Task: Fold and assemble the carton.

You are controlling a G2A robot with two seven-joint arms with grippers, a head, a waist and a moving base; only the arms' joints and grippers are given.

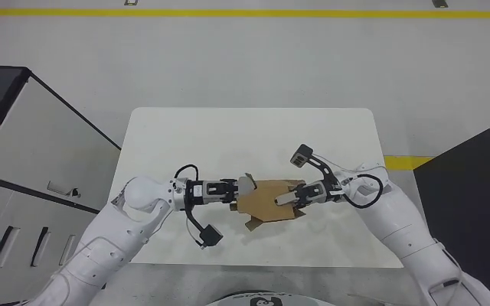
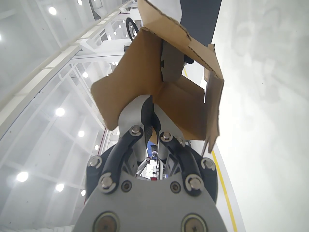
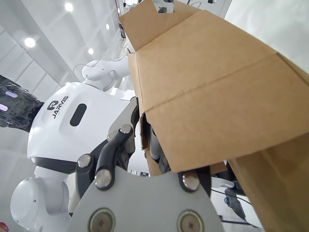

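Carton (image 1: 268,200) over white table (image 1: 191,138) (grey floor (image 1: 230,61))

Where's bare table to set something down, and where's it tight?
Free: the whole far half of the table, between the carton and the far edge, both far corners included. Tight: the near strip, where the left gripper and right gripper hold the carton between them.

Plain brown carton (image 1: 269,200); wht table (image 1: 230,138); yel line (image 1: 245,13) on grey floor (image 1: 230,61).
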